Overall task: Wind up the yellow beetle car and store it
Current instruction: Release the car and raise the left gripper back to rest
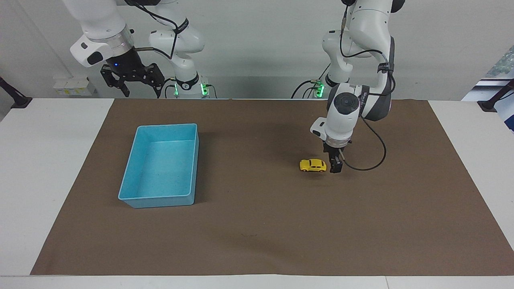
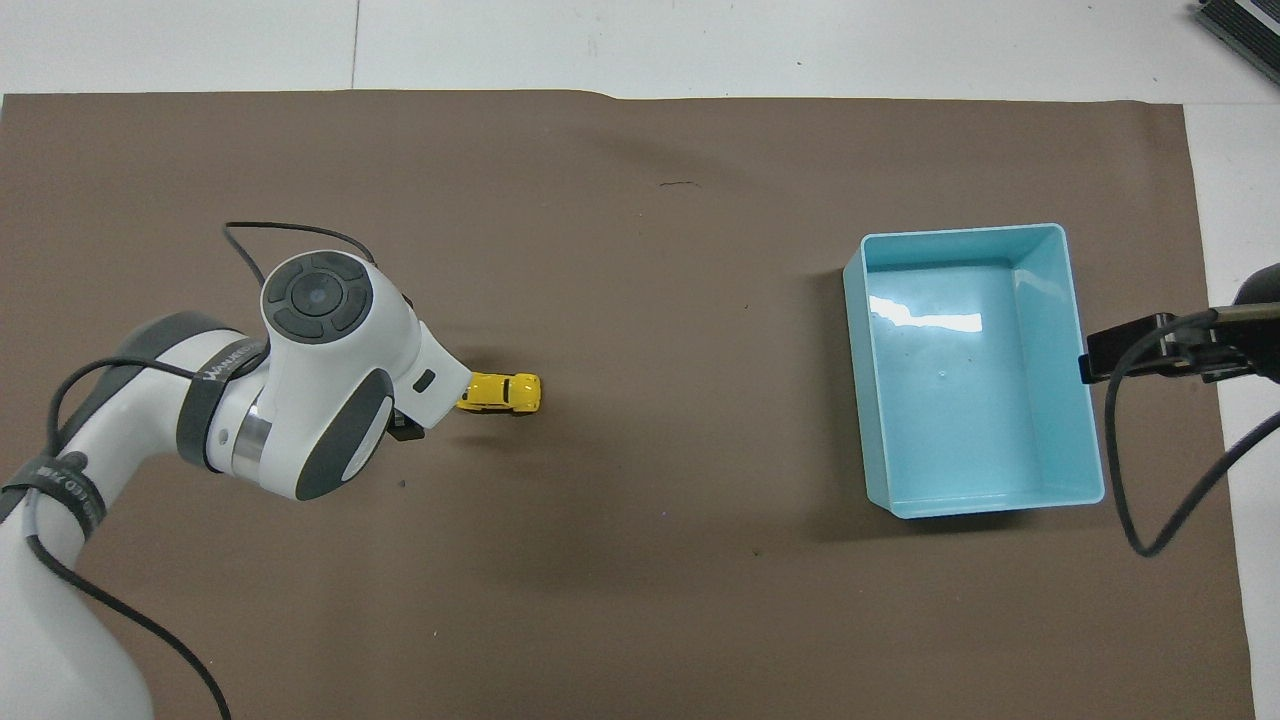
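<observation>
The yellow beetle car (image 1: 313, 165) stands free on its wheels on the brown mat, lengthwise along the table; it also shows in the overhead view (image 2: 502, 391). My left gripper (image 1: 335, 165) hangs low over the mat just beside the car, on the side toward the left arm's end, open and holding nothing. In the overhead view the left hand covers its fingers. The light-blue bin (image 1: 166, 126) stands toward the right arm's end of the table and holds nothing (image 2: 960, 232). My right gripper (image 1: 138, 84) waits raised and open high above the table near the bin.
The brown mat (image 1: 257, 224) covers most of the white table. A black cable (image 1: 367, 160) loops from the left wrist down beside the gripper. Another cable (image 2: 1150, 470) hangs from the right arm beside the bin.
</observation>
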### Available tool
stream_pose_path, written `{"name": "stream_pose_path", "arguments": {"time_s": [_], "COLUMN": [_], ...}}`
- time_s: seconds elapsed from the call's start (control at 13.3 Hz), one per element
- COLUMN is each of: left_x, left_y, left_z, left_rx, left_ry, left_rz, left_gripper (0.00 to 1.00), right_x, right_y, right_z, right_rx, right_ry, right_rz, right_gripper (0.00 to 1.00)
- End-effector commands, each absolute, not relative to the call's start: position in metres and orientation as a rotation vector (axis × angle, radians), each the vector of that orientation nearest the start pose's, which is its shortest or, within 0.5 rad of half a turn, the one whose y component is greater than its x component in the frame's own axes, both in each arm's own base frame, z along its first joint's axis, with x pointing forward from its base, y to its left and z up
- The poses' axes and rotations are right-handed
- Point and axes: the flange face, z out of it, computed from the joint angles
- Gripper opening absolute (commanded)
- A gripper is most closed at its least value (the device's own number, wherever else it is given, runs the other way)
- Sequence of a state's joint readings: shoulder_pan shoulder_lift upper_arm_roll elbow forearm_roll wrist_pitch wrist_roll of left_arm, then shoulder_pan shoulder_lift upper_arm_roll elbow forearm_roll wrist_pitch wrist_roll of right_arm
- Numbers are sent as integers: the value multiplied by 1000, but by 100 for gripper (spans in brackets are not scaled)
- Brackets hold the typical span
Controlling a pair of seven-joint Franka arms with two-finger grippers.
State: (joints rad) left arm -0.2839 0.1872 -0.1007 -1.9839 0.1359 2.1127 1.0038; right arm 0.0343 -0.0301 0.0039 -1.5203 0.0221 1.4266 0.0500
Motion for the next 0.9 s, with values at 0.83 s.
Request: {"name": "stream_pose_path", "arguments": {"time_s": [0.83], "left_x": [595], "left_y": [-79], "left_z": [533], "left_rx": [-2957], "left_ry": [542], "left_rz": [-52], "left_gripper": [100], "right_x": [508], "right_y": [36], "right_z": [646], "right_rx": [-3061], "right_ry": [-524], "right_rz": [102], "right_gripper": [100]}}
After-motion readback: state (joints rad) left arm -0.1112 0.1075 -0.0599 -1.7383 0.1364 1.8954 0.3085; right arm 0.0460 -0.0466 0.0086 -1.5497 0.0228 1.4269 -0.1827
